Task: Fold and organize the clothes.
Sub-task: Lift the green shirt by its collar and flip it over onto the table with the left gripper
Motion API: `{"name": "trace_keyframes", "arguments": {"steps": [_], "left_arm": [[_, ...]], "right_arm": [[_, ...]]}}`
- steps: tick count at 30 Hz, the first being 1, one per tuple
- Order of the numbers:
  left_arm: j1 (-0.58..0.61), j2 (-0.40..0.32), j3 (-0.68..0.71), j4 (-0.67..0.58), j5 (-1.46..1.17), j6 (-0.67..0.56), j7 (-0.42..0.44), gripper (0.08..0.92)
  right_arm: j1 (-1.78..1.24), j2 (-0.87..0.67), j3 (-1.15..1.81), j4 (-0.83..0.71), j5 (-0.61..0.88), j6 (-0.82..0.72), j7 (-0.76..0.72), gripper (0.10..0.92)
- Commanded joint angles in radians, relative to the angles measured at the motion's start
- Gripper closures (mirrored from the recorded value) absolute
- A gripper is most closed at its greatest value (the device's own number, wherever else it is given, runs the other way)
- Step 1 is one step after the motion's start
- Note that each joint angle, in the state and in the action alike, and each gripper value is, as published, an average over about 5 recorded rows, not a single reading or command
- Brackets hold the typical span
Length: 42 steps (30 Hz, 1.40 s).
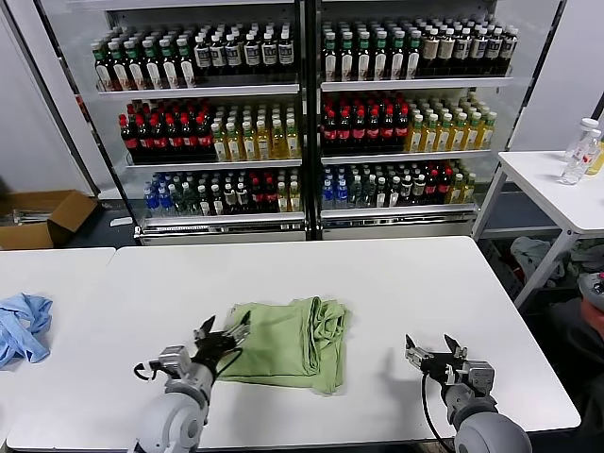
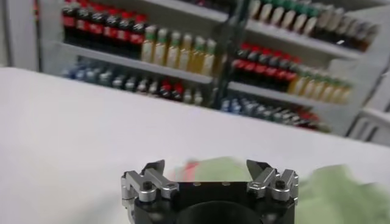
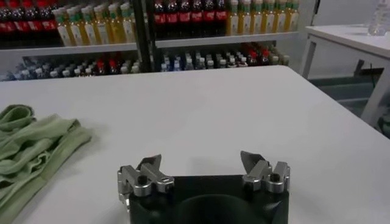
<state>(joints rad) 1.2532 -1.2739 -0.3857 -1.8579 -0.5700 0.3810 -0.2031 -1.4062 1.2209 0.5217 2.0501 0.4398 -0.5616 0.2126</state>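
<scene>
The light green polo shirt (image 1: 291, 342) lies folded into a rough rectangle on the white table (image 1: 396, 283), near the front middle. My left gripper (image 1: 223, 340) is open and empty, just above the shirt's left edge. In the left wrist view the shirt (image 2: 225, 169) shows blurred beyond the gripper (image 2: 206, 165), with a red patch of its print. My right gripper (image 1: 430, 351) is open and empty over bare table, to the right of the shirt. In the right wrist view the shirt (image 3: 30, 152) lies off to one side of that gripper (image 3: 201, 161).
A light blue cloth (image 1: 23, 326) lies at the table's left edge. Bottle-filled coolers (image 1: 302, 113) stand behind the table. A second white table (image 1: 557, 184) with a bottle stands at the right. A cardboard box (image 1: 42, 217) sits on the floor at the left.
</scene>
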Motion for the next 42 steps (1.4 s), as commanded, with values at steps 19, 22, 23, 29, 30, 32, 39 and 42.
{"name": "trace_keyframes", "arguments": {"steps": [19, 22, 23, 29, 30, 32, 39, 42], "left_arm": [[0.000, 0.011, -0.047, 0.093, -0.276, 0.005, 0.199, 0.603], [0.005, 0.008, -0.069, 0.095, -0.377, 0.020, 0.199, 0.689], [0.008, 0.006, -0.076, 0.095, -0.413, 0.027, 0.199, 0.715], [0.012, -0.021, -0.113, 0.084, -0.594, 0.066, 0.200, 0.876], [0.013, -0.026, -0.121, 0.077, -0.618, 0.071, 0.201, 0.886], [0.019, -0.032, -0.140, 0.056, -0.654, 0.081, 0.200, 0.900], [0.096, 0.002, -0.357, -0.052, -0.793, 0.100, 0.170, 0.899], [0.129, 0.050, -0.507, -0.089, -0.813, 0.100, 0.165, 0.899]], "right_arm": [[-0.039, 0.016, 0.039, 0.035, -0.010, 0.002, 0.005, 0.203], [-0.041, 0.016, 0.040, 0.038, -0.010, 0.002, 0.006, 0.203], [-0.041, 0.016, 0.040, 0.039, -0.010, 0.002, 0.007, 0.203], [-0.046, 0.012, 0.040, 0.047, -0.009, 0.002, 0.008, 0.203], [-0.046, 0.012, 0.040, 0.048, -0.008, 0.002, 0.008, 0.203], [-0.046, 0.012, 0.041, 0.051, -0.008, 0.002, 0.008, 0.203], [-0.051, 0.012, 0.049, 0.053, 0.000, 0.008, 0.005, 0.203], [-0.046, 0.008, 0.045, 0.047, 0.005, 0.014, 0.000, 0.203]]}}
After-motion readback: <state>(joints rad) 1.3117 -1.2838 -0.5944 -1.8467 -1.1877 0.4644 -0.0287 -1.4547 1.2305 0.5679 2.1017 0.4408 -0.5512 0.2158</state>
